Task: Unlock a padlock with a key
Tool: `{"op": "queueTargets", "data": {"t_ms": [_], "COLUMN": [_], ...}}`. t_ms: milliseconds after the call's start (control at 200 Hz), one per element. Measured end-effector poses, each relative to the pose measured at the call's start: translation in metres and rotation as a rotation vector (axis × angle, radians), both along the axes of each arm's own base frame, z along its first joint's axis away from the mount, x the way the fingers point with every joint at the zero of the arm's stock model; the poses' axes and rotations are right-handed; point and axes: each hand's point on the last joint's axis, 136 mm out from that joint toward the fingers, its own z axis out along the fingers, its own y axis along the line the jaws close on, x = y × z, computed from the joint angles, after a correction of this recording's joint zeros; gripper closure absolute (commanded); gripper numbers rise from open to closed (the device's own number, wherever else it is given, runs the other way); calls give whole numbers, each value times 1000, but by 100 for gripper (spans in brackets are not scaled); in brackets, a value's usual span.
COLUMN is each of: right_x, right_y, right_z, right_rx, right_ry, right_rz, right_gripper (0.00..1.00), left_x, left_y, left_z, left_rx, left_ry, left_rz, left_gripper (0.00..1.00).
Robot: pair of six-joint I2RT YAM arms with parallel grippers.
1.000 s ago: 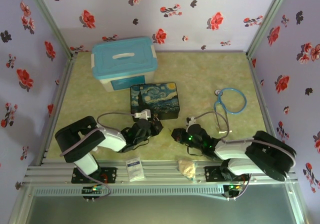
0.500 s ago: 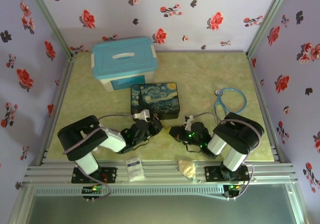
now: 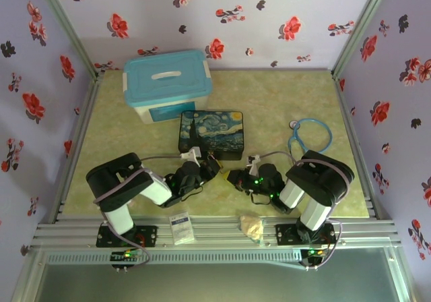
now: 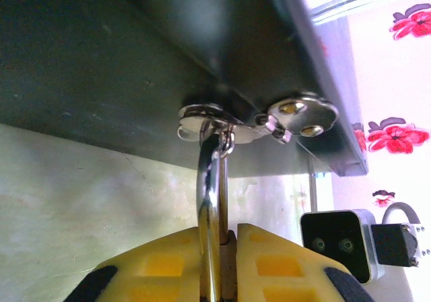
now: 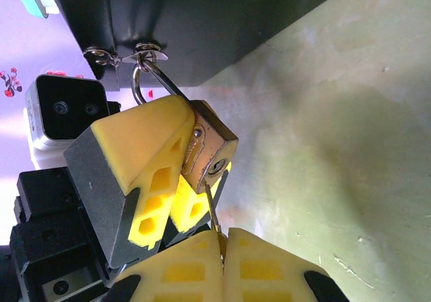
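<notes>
Table (image 3: 283,100) contents lie mostly as they did a second ago, but the painted box (image 3: 212,132) has slid a little to the right in the last half second. Your right arm (image 3: 316,180) made the bigger move. A second ago it lay stretched low toward the right wall, and now its elbow is folded up high with the wrist brought in close to the box's front. Your left arm (image 3: 124,180) has crept rightward along with the box.

The left hand (image 4: 225,248) is nearly closed, its yellow pads clamped on the padlock (image 5: 214,147). The padlock hangs by its silvery shackle (image 4: 210,180) from the hasp ring (image 4: 205,116) on the box's front edge. The right hand (image 5: 222,251) is fully closed, pinching the key (image 5: 213,207) between its pads. In the right wrist view the thin blade ends just beside the empty keyhole in the underside of the brass body. It has not gone in yet.

For the task, this means the approach looks finished and your two hands have met at the lock. The step in hand is probably the insertion. The box's slide suggests the lock is being tugged. Since the box sits free on the table, expect it to shift again when you twist. Nothing shows the shackle sprung yet.
</notes>
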Motion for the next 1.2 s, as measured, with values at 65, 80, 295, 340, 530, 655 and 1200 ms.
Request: {"op": "queueTargets", "data": {"t_ms": [65,80,295,340,530,655,1200], "right_x": [1,2,5,6,11,12,22], "right_y": [0,0,-1,-1,-4,-6,-5], "right_z": [-1,-1,0,1,7,8,5], "right_rx": [0,0,7,9,20,23,5], "right_ry": [5,6,6,5,-9,-11,-58], "right_rz": [2,2,3,3,-12,-16,33], "right_gripper": [100,100,100,100,100,100,100], "left_x": [0,0,2,2,1,1,5], "left_y": [-1,-1,-1,-1,1,0,0], "left_z": [1,2,6,6,7,10,8], "left_rx": [-12,-14,-38,-40,-54,-73,-124], "left_ry": [5,5,5,4,7,9,36], "left_rz": [3,3,10,10,16,16,53], "left_gripper": [100,100,100,100,100,100,100]}}
